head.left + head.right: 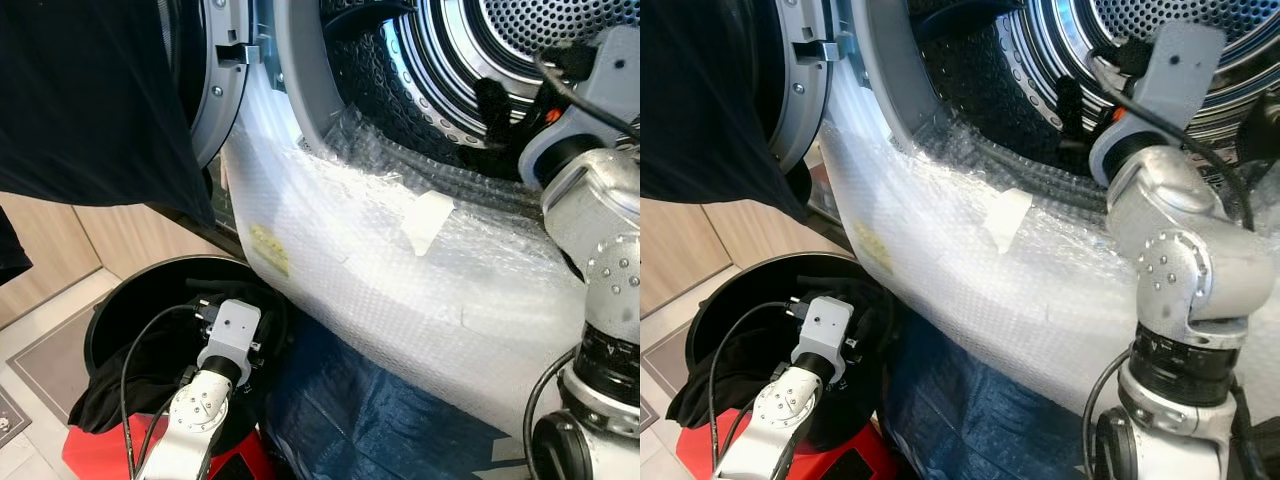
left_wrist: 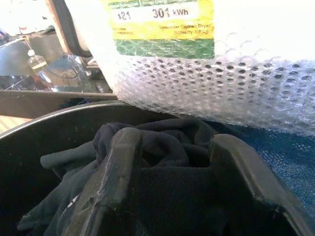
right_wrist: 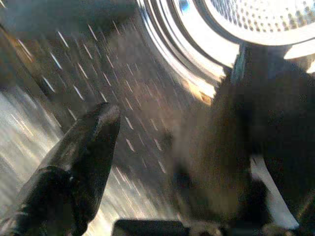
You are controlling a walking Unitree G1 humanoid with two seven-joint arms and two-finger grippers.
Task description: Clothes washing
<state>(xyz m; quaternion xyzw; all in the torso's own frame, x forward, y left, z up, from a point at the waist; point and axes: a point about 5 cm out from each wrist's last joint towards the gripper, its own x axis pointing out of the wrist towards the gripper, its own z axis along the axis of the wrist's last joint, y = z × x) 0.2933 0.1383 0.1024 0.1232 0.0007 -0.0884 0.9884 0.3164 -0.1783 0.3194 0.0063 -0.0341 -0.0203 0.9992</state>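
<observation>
The dark clothes (image 2: 162, 187) are lying heaped in the black basket (image 1: 120, 300) at the lower left of the head views, and the left gripper (image 2: 172, 162) is sitting down among them with its fingers spread wide, cloth bunching between them but not yet pinched. The right gripper (image 3: 162, 147) is reaching into the dryer drum (image 1: 470, 60) at the upper right, its fingers parted and blurred. I judge that the risk is snagging: a garment trailing over the bubble wrap (image 1: 400, 270) covering the dryer's front could catch and slip free.
</observation>
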